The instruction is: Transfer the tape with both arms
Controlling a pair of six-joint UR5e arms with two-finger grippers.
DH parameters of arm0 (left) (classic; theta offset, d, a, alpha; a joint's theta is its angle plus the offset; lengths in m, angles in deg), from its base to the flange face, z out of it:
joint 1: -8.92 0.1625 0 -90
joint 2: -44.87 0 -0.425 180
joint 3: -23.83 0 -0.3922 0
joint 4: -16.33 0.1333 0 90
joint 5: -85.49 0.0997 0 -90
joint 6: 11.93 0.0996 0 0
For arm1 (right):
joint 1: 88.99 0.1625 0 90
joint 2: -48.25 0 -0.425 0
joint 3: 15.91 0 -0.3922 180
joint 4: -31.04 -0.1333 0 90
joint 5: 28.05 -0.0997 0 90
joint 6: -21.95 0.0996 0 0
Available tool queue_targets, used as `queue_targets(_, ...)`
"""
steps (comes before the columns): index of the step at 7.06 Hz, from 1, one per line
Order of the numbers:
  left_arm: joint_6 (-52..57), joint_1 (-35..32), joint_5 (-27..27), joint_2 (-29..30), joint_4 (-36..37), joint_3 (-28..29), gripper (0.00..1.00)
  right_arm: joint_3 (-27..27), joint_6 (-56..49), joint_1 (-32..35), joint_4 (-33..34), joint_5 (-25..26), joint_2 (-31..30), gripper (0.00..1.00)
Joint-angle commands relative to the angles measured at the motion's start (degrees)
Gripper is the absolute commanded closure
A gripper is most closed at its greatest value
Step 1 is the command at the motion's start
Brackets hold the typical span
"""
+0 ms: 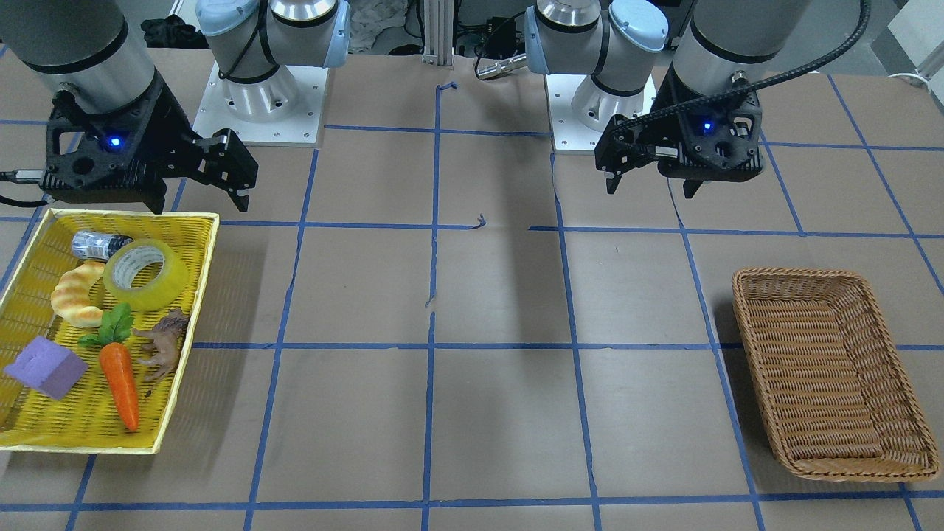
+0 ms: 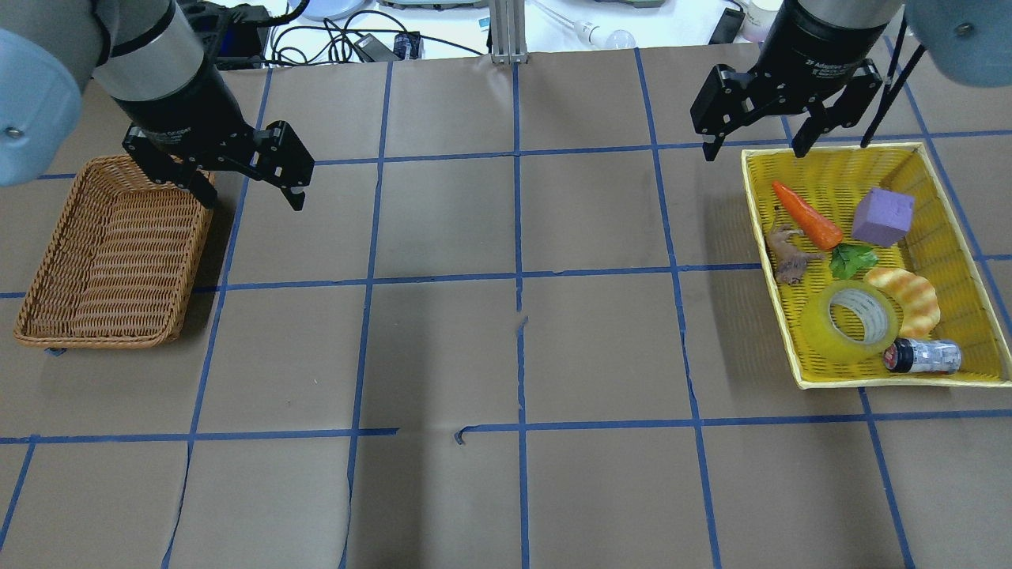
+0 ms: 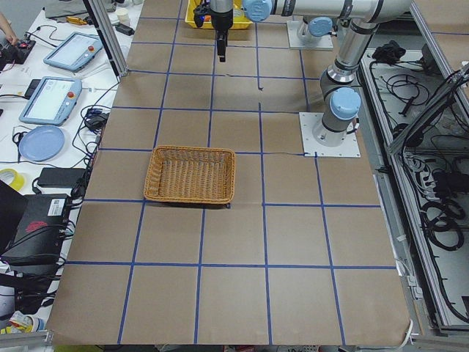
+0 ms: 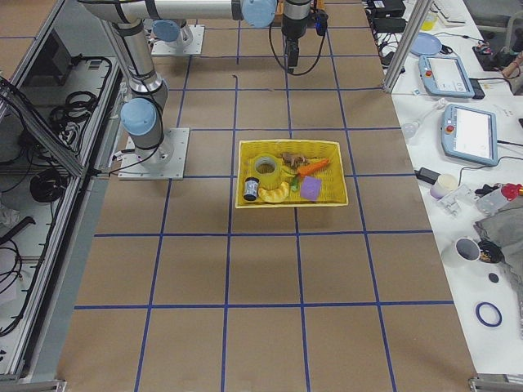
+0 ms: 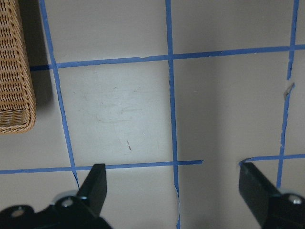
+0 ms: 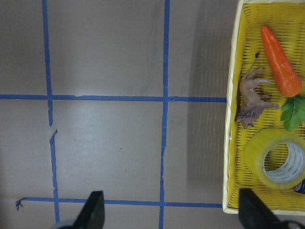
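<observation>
- Reading the overhead view as a dial, the tape (image 2: pixel 850 322) lies in the yellow basket (image 2: pixel 980 261) toward its 6 o'clock end, core opening up and slightly tilted.
- The croissant (image 2: pixel 909 299) touches the tape at 2 o'clock, and the small bottle (image 2: pixel 923 356) sits just beside it at 4 o'clock. The toy animal (image 2: pixel 787 257) is near at 11 o'clock.
- The right hand (image 2: pixel 753 150) hangs released, fingers wide, over the basket's 11 o'clock corner and well apart from the tape.
- The step in hand looks like the reach. The right hand should travel toward 5 o'clock until it is centred over the core, then descend straight.
- Best grip, I judge, is one finger inside the core and the other outside at about 7 o'clock, where only basket floor shows. That keeps clear of the croissant and bottle.
- It should lift vertically so the neighbouring items are not dragged along.
- The left hand (image 2: pixel 253 201) is released too, beside the wicker basket (image 2: pixel 111 253) at its 1 o'clock corner. It should meet the tape over mid-bench.
</observation>
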Motion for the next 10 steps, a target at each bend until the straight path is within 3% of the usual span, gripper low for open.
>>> queue_targets(1, 0.0, 0.0, -0.04, 0.01, 0.02, -0.04, 0.0, 0.07, 0.0, -0.02, -0.03, 0.25, 0.02, 0.0)
queue_targets(10, 0.0, 0.0, -0.04, 0.36, 0.11, 0.14, 0.0, 0.16, 0.0, -0.45, 0.67, -0.27, 0.63, 0.0)
